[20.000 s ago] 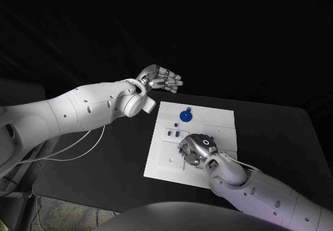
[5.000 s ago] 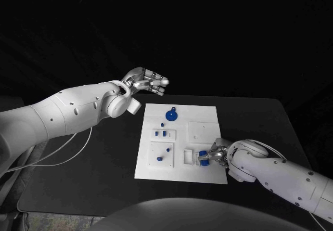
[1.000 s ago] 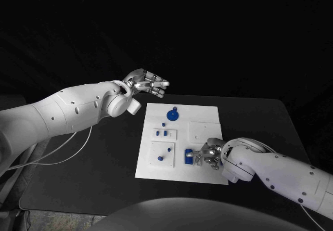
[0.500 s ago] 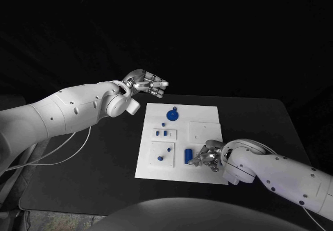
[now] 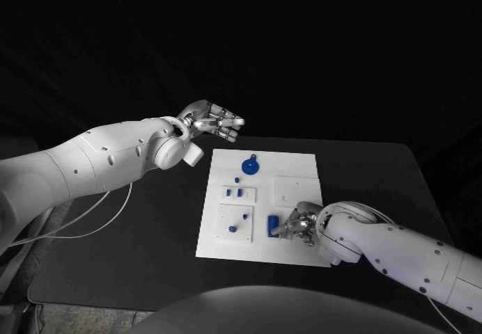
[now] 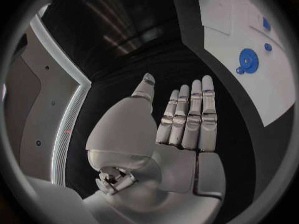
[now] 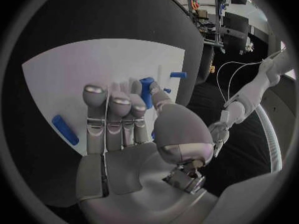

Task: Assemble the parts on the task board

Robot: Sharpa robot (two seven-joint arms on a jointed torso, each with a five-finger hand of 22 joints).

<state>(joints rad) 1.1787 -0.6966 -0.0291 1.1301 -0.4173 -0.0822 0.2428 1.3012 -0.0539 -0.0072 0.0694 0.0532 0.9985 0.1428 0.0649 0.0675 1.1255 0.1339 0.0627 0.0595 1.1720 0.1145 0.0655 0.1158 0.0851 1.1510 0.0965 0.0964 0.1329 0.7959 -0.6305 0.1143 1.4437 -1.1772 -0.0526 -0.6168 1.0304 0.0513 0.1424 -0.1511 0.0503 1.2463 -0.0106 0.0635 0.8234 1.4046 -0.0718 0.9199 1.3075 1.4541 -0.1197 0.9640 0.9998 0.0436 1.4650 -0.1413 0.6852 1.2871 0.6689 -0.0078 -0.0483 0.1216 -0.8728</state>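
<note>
The white task board [image 5: 297, 172] lies in the middle of the black table [image 5: 382, 174], long side running from twelve to six o'clock. Near its twelve o'clock end sits a round blue gear [image 5: 249, 166]. Below that, two small blue pegs [image 5: 234, 192] stand in a raised square, and another small blue part [image 5: 232, 227] sits in the square below it, toward seven o'clock.

The right hand [image 5: 300, 224] rests low over the board's five o'clock corner, palm down, fingers laid side by side and curled. Just beside its fingertips, on the nine o'clock side, an oblong blue part [image 5: 273, 223] lies on the board. In the right wrist view a blue piece [image 7: 146, 91] shows just past the fingertips [image 7: 94, 90], close against them; I cannot tell whether the hand is gripping it or only touching it. Another blue bar [image 7: 65, 129] lies flat on the board to the side of the hand.

The left hand [image 5: 215, 121] hangs in the air beyond the board's eleven o'clock corner, well apart from it, fingers extended together with the thumb set apart, holding nothing.
</note>
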